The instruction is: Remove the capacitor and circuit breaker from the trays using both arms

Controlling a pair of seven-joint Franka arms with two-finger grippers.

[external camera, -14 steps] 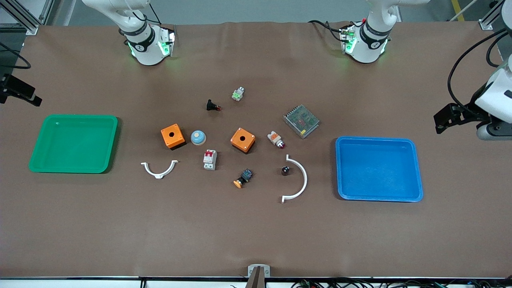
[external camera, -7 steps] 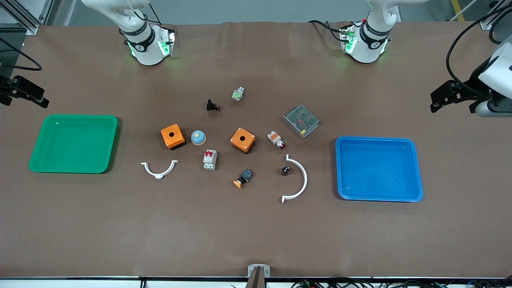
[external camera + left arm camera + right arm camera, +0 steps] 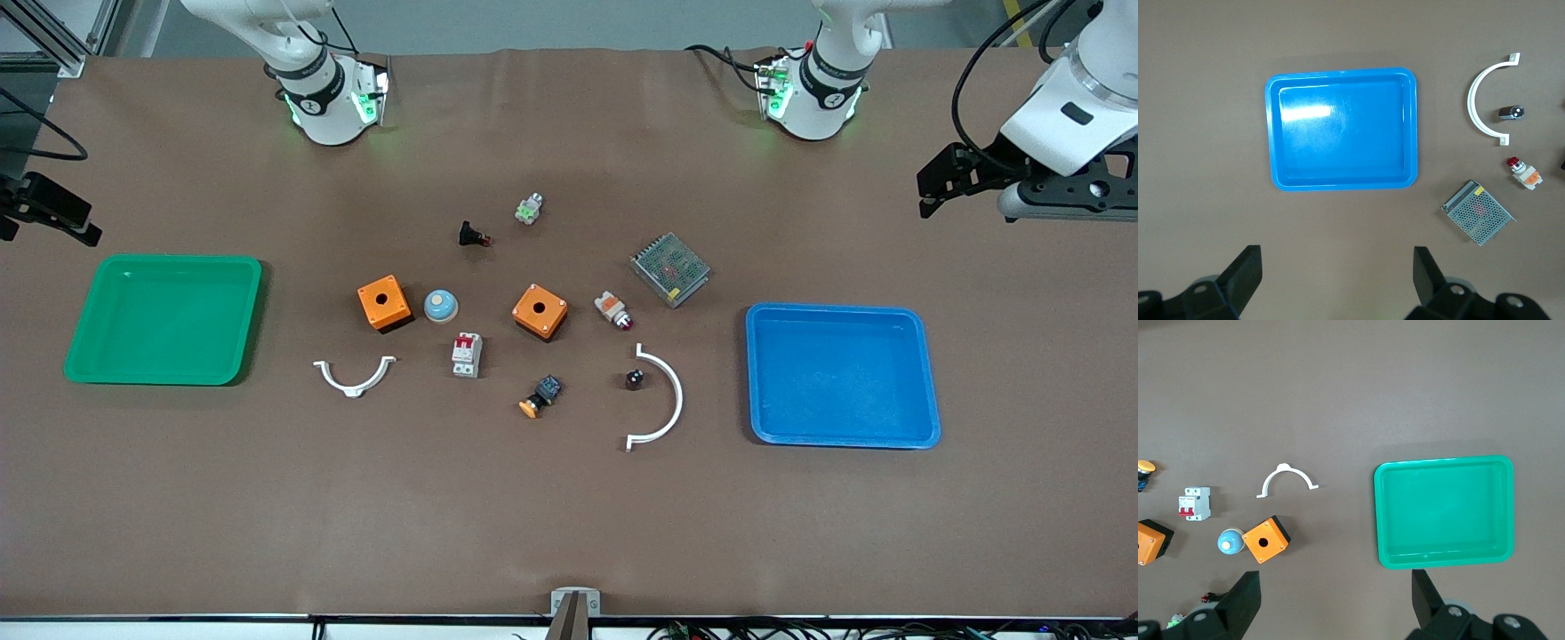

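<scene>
The capacitor (image 3: 634,380), a tiny black cylinder, lies inside the curve of a large white arc (image 3: 662,400); it also shows in the left wrist view (image 3: 1511,113). The breaker (image 3: 466,355), white-grey with red levers, lies between the two orange boxes, nearer the front camera; it also shows in the right wrist view (image 3: 1194,504). My left gripper (image 3: 929,188) (image 3: 1337,280) is open and empty, high over the table at the left arm's end, by the blue tray (image 3: 925,373). My right gripper (image 3: 84,222) (image 3: 1335,600) is open and empty over the table by the green tray (image 3: 249,320).
Around the two parts lie two orange boxes (image 3: 384,302) (image 3: 540,311), a blue dome (image 3: 440,306), a small white arc (image 3: 354,377), an orange-capped push button (image 3: 540,396), a white-orange switch (image 3: 613,310), a metal mesh box (image 3: 669,268), a black red-tipped part (image 3: 474,236) and a green-white part (image 3: 529,209).
My left gripper has swung in from the table's edge toward the robots' side of the blue tray. My right gripper has barely shifted. Nothing on the table has moved.
</scene>
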